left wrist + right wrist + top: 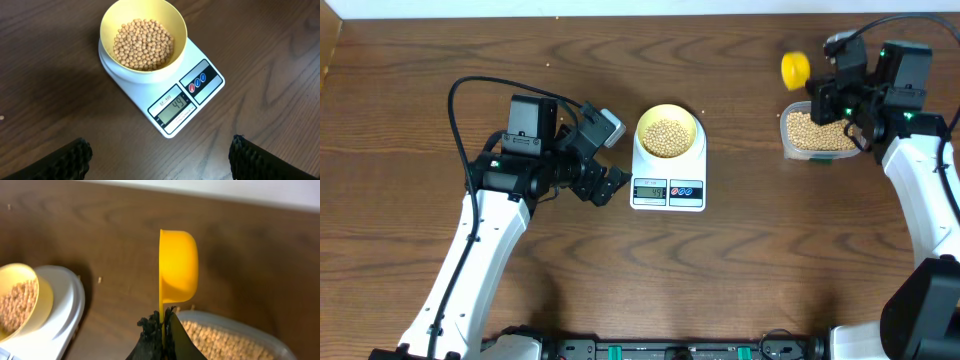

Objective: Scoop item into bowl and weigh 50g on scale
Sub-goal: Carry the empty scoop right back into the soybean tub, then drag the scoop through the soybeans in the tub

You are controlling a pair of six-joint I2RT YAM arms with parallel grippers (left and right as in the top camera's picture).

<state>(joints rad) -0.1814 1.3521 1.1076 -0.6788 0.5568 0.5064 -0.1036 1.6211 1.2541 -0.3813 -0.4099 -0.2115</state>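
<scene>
Bowl (150,10), scale (145,91), scoop (177,270), one each; left pincer (160,154) released, right pincer (162,325) grasping scoop.

Beans (667,137) in the bowl (667,109), bowl on the scale (646,168), middle of the desk (770,250) — container (786,141) toward its right edge, scoop (794,69) behind.

Yellow scoop (795,68), clear container (815,153), wooden table (770,260)

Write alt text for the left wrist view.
A pale-yellow bowl of tan beans sits on a white scale on a table, its display apparently reading 49. The left gripper, open and empty, shows as two dark fingers at the bottom corners.
</scene>
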